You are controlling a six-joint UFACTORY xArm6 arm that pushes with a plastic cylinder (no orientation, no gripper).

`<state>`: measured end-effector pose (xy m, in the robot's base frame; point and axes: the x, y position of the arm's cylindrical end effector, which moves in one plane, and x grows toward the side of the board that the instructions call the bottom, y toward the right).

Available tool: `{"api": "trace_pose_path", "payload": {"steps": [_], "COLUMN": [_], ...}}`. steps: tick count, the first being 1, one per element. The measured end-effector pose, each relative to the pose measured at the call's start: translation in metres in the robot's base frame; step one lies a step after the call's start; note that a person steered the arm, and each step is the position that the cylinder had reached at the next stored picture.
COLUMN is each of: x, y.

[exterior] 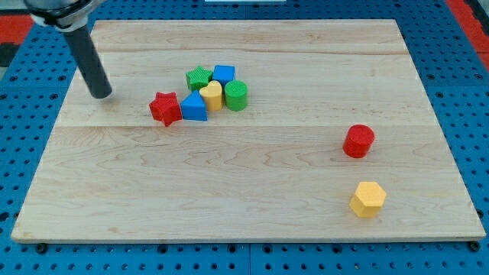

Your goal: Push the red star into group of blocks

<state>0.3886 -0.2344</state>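
Note:
The red star point(165, 108) lies left of centre on the wooden board point(244, 191). Its right side touches the blue triangle point(194, 108) of a tight group. That group also holds a yellow heart point(212, 95), a green star point(199, 77), a blue block point(224, 74) and a green cylinder point(236, 95). My tip point(100, 95) is moving low over the board to the left of the red star, a clear gap away and slightly higher in the view.
A red cylinder point(358, 141) stands alone at the view's right. A yellow hexagon point(368, 199) lies below it near the bottom right corner. A blue pegboard point(23, 153) surrounds the board.

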Motion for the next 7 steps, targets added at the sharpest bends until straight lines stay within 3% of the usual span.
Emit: {"api": "trace_pose_path", "payload": {"steps": [1,2,7], "x": [0.051,0.059,0.017], "y": [0.009,0.025,0.109]}}
